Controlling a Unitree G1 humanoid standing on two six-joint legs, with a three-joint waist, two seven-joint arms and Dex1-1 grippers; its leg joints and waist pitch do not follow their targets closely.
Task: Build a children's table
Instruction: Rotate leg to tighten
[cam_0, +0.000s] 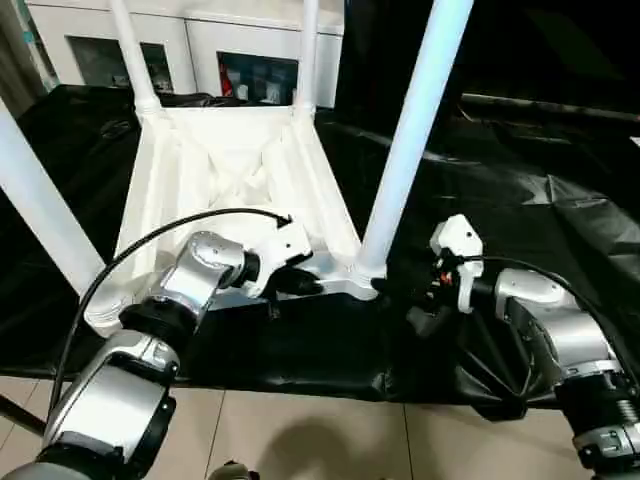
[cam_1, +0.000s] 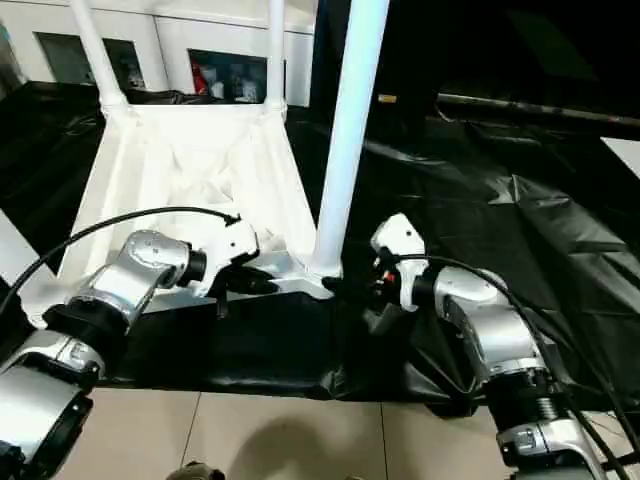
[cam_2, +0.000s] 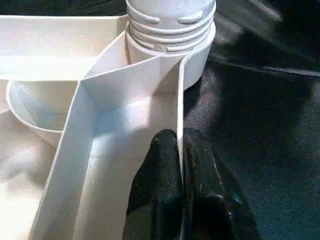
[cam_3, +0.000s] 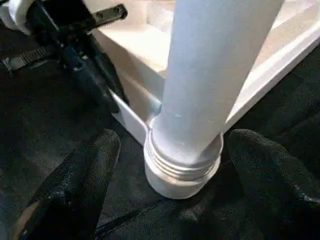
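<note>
The children's table (cam_0: 235, 170) is shown inverted on a black sheet (cam_0: 500, 180), with its ribbed underside exposed and four white legs pointing upward. Its surface is seen as plain white plastic, with a raised rim and rounded corner sockets. The near right leg (cam_0: 410, 140) is seated in its corner socket (cam_3: 182, 170), yet several threads are left exposed above the socket's edge, so incomplete tightening is judged likely. A white cabinet (cam_0: 200, 45) is visible behind the sheet.

The near rim (cam_2: 177, 145) is pinched by the left gripper (cam_2: 181, 165), whose two black fingers are closed on either side of the thin wall. The right gripper (cam_3: 172, 165) is held open, its fingers (cam_3: 85, 170) spread to either side of the leg's base without contact.

Two risks are judged: the leg could be cross-threaded if turned while tilted, and the tabletop could be twisted out of the thin rim pinch by turning force.
</note>
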